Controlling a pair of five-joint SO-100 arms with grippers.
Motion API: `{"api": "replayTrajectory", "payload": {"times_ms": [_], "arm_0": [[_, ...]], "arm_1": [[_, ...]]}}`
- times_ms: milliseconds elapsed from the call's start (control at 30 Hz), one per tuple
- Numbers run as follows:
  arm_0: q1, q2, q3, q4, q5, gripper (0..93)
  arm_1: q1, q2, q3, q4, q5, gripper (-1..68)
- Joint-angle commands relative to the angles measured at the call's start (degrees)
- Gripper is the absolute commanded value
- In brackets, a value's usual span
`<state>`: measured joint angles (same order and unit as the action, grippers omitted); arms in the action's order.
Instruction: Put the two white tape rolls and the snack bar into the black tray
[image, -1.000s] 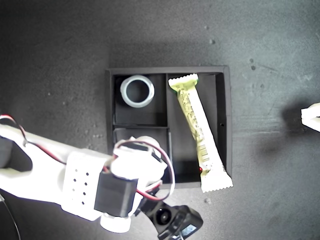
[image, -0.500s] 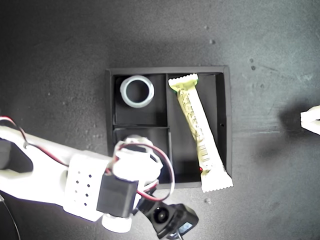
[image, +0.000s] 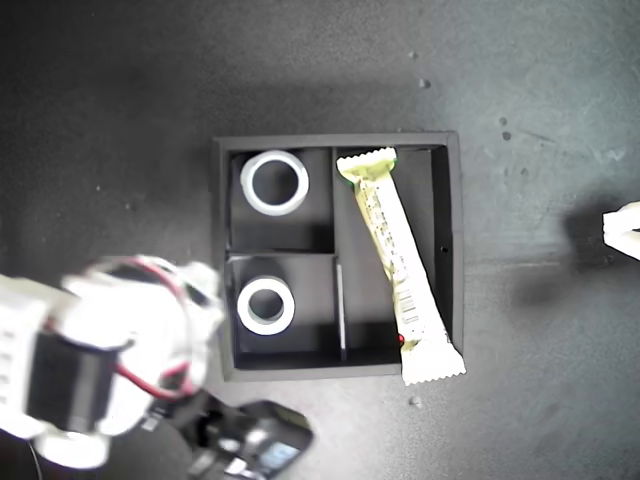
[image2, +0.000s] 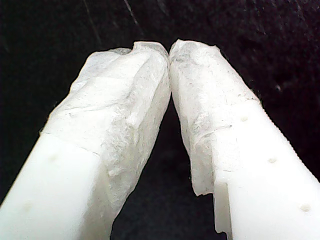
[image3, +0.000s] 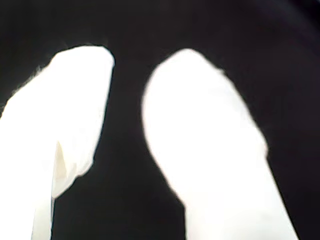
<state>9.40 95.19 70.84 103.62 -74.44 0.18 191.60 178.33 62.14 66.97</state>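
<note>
Status, clock positions read on the exterior view:

- Black tray (image: 455, 240) sits mid-frame. 10 o'clock tape roll (image: 274, 183) lies flat in 1 small section, 7 o'clock tape roll (image: 266, 305) flat in the other. Both look seated.
- Snack bar (image: 398, 262) lies diagonally in the long section. Its 12 o'clock end is inside, but the crimped 5 o'clock end rides over the rim and pokes out, so it is probably not fully in.
- First gripper (image2: 169, 50): jaws closed, tips touching, nothing held, only dark surface behind.
- Second gripper (image3: 127, 85): blurred, jaws apart with a clear gap, nothing between them.
- 1 arm (image: 100, 350) is blurred at 8 o'clock, just beside the tray. A white part (image: 622, 230) peeks in at 3 o'clock. The wrist views don't show which arm is which.

Handling, as a judgement: the bar is light, with a slick, crinkly wrapper and a fairly stiff core. Grip it across the narrow width near mid-body — not on the crimped ends, which would fold. A nudge on the 5 o'clock end may drop it in. The rolls are light, rigid rings; pinch 1 wall through the hole if they need moving.
</note>
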Motion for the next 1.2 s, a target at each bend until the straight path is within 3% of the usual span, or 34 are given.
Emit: {"api": "replayTrajectory", "payload": {"times_ms": [0, 167, 467, 767, 1167], "arm_0": [[-1.85, 25.05, 22.15, -3.87, -2.72, 0.1], [-2.99, 48.52, 51.94, -13.8, -6.5, 0.0], [-1.23, 71.63, 84.2, -26.72, -10.99, 0.0], [0.09, 97.29, 99.49, -24.17, -11.69, 0.0], [1.49, 98.7, 108.98, -25.93, -12.3, 0.0]], "arm_1": [[1.05, 0.44, 0.62, 7.47, 4.13, -0.2], [0.97, 0.44, 0.7, 14.68, 12.92, -0.1], [-1.93, 0.44, 0.7, 14.68, 11.34, 0.0], [-1.93, 0.44, 0.7, 14.68, 11.34, 0.0], [-1.58, 0.44, 0.7, 14.68, 11.25, 0.0]]}}
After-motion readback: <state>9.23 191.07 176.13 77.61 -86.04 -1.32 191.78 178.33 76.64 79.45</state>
